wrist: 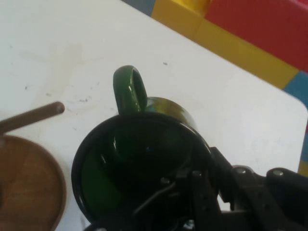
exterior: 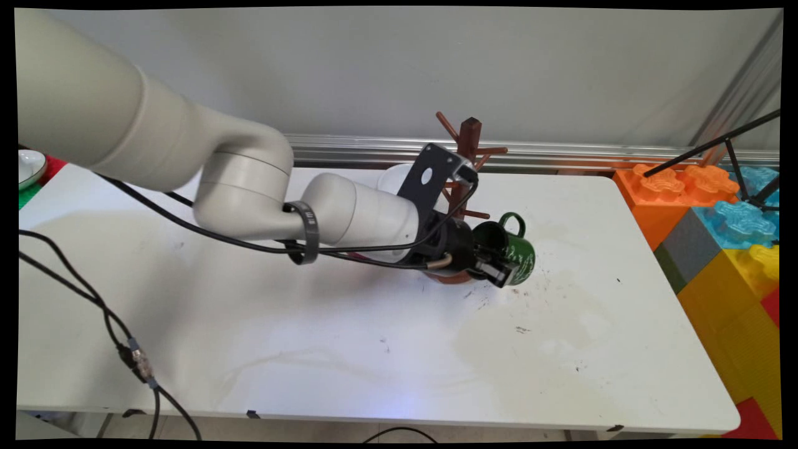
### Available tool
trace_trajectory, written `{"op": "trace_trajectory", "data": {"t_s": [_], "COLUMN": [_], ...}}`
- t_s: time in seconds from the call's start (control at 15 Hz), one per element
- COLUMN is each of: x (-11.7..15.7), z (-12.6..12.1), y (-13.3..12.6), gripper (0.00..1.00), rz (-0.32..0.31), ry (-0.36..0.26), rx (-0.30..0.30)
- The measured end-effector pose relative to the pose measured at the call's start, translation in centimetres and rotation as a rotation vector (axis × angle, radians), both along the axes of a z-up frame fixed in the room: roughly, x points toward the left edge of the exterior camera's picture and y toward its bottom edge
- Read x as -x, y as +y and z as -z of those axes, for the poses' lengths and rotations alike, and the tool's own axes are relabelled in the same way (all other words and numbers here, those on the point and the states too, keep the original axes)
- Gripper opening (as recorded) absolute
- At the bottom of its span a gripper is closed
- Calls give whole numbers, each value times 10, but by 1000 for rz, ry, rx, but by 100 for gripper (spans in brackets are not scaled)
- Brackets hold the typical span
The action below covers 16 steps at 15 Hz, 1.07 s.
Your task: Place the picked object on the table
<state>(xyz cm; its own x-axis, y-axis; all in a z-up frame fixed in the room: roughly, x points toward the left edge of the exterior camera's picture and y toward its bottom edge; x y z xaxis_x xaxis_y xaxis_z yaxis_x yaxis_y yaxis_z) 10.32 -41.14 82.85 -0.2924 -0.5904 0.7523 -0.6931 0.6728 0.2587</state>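
One green mug [exterior: 514, 249] gripped by the gripper [exterior: 497, 267] beside one wooden rack [exterior: 469, 140].

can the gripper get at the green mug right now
Yes, it seems so. The gripper is already at the green mug, with one finger inside the rim and one outside, beside the wooden mug tree. Nothing blocks it.

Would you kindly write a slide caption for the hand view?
Gripper clamped on the rim of a green mug, beside a wooden mug tree's base.
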Motion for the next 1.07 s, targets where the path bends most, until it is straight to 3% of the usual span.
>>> {"op": "trace_trajectory", "data": {"t_s": [0.27, 0.67, 0.73, 0.87, 1.07], "x": [-10, -22, -23, -18, -9], "z": [-16, -35, -37, -45, -67], "y": [6, 19, 23, 37, 66], "gripper": [0, 0, 0, 0, 0], "rz": [45, 102, 112, 182, 339], "ry": [-68, -89, -70, 23, 183], "rx": [12, 46, 42, 17, -15]}}
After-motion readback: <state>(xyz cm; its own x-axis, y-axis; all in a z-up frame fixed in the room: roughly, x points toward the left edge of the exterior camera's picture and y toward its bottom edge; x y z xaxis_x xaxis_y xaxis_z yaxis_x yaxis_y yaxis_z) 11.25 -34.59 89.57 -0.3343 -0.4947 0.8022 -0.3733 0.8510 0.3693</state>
